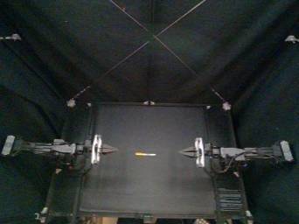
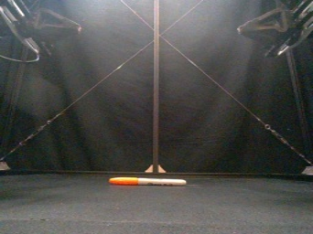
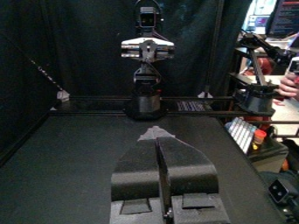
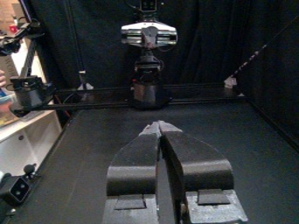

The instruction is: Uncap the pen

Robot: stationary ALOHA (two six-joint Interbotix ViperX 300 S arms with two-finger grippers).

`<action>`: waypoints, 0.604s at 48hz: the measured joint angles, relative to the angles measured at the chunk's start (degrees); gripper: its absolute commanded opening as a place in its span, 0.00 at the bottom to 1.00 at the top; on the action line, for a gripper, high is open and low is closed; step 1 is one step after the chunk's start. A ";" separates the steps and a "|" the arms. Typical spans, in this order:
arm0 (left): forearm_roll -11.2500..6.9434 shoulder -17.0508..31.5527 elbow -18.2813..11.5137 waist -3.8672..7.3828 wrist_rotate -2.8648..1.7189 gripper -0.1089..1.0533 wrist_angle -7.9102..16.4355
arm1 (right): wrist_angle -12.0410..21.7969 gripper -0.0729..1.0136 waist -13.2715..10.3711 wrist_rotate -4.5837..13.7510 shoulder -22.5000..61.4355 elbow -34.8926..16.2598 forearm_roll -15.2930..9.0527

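The left gripper (image 1: 112, 150) is positioned to the left of the pen (image 1: 143, 155), raised above the table (image 1: 152, 188) and clear of the pen. Its jaws are pressed together to a point, with nothing held between them, and the tip is aimed toward the pen.

The pen is laid flat on the table, roughly midway between the two gripper tips, and is aligned lengthwise with the line that joins them. It is seen in one piece. In the front view, the orange end (image 2: 123, 181) is turned toward the left gripper and the white barrel (image 2: 166, 181) toward the right gripper. The pen is touched by neither gripper.

The right gripper (image 1: 184, 151) is positioned to the right of the pen, likewise raised above the table and clear of the pen. Its jaws are also closed against each other and empty, and the tip is directed back toward the pen.
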 measured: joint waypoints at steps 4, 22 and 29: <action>-0.09 1.23 0.35 0.18 0.26 0.08 -1.05 | -0.26 0.07 -0.44 0.00 0.88 0.70 -0.09; -0.18 23.12 -1.58 1.14 0.35 0.66 -5.62 | -1.49 0.49 -6.33 0.35 36.04 -6.68 0.00; -0.26 29.18 -2.64 1.32 0.35 0.87 -5.71 | -1.49 0.79 -8.00 0.26 47.55 -12.30 0.00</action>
